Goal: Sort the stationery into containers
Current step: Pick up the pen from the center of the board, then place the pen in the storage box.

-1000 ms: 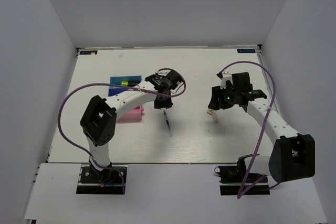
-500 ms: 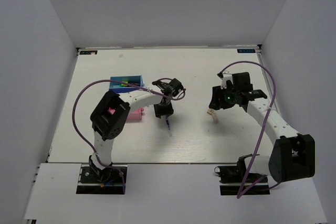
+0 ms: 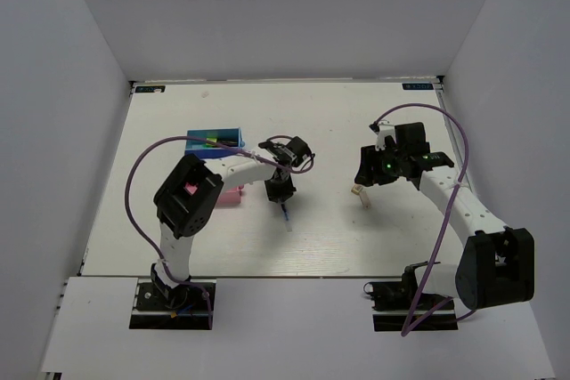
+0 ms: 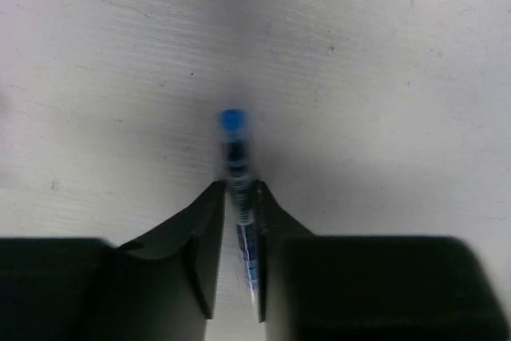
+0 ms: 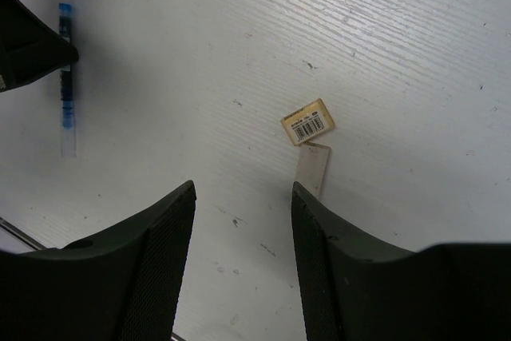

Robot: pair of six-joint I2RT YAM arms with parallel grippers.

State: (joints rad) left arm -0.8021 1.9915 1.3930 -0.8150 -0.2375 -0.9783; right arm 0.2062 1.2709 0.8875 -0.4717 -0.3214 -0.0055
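A thin blue pen (image 3: 286, 216) lies on the white table, pointing towards the near edge. My left gripper (image 3: 280, 191) is down over its far end. In the left wrist view the fingers (image 4: 206, 229) are closed narrowly round the pen (image 4: 234, 145), which still rests on the table. My right gripper (image 3: 367, 175) is open and empty above the table, its jaws wide apart (image 5: 242, 189). The small cream piece (image 3: 361, 195) lies just beyond them (image 5: 308, 121). The pen also shows in the right wrist view (image 5: 67, 77).
A light blue tray (image 3: 233, 133) at the back left holds a highlighter with a yellow-green end (image 3: 212, 141). A pink tray (image 3: 232, 195) lies partly hidden under my left arm. White walls enclose the table.
My left gripper has moved towards the near edge and down onto the blue pen's far end. The pen and my right arm have not moved.
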